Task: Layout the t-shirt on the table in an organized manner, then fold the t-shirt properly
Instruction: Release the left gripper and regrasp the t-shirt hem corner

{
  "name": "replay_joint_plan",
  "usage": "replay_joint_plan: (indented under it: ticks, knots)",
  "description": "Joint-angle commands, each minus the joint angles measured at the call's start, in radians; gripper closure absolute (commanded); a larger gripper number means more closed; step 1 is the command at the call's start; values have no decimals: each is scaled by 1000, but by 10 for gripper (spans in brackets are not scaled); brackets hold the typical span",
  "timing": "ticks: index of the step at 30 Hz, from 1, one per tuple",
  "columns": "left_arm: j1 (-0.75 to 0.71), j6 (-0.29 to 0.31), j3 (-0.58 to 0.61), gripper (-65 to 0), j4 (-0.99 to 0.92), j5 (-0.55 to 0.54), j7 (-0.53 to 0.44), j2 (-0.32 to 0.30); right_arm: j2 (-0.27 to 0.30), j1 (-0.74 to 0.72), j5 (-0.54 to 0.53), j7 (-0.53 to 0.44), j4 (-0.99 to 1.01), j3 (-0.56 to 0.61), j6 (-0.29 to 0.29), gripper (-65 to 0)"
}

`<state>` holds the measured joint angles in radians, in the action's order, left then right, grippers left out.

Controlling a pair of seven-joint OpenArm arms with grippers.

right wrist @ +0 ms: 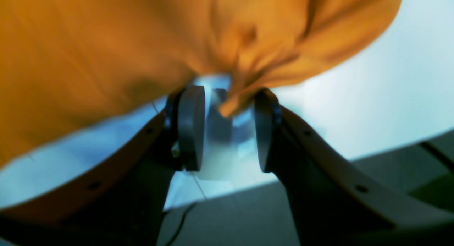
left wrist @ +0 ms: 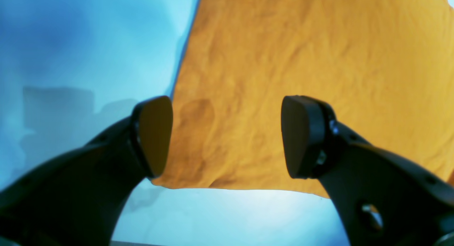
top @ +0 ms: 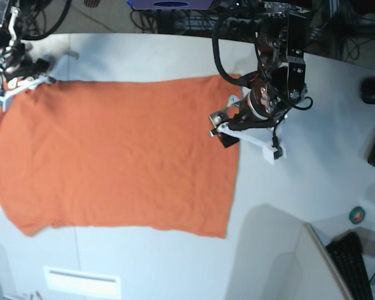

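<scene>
The t-shirt [top: 112,156] is spread flat on the desk [top: 175,56], between the two arms.

**Left end effector** [left wrist: 227,136]: the jaws are seen parted, with nothing between the pads. The hem corner of the cloth lies directly ahead of and below the gap.

**Right end effector** [right wrist: 227,129]: the jaws stand apart, and a bunched point of fabric hangs into the gap, close against one pad (whether it is touching cannot be told, as the view is blurred). No clamping is evident.

**Hazards from this state:**

- If the right arm is lifted or swung while the bunched fabric is caught on a pad, the corner near it may be dragged and the flat layout creased or skewed.
- If the left jaws are closed too far ahead of the hem corner, only the top layer may be pinched, and the fold would separate the layers.
- If both arms are not moved together, the cloth may be stretched diagonally across the desk.
</scene>
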<state>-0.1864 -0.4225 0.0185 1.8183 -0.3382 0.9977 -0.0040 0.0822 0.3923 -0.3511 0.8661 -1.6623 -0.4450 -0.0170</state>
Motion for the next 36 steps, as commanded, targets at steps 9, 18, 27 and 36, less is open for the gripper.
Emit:
replay_joint_plan:
  ticks: [9,18,27,36]
  knots:
    - [26,0,79,-456,-68,-3,-23,3,20,53,1,15,-163,-7,-1,-326]
    - [113,-6,239,-449,-394,6,-264,5,21,35,-3,3,-171,-130,-2,-431]
    - [229,-5,102,-248,-572,1,-268,-54,20,-59,-1,-11,-118,-202,-2,-420]
    - [230,-6,100,-248,-473,-2,-267,-106,20,-117,-1,-11,-37,-140,-1,-419]
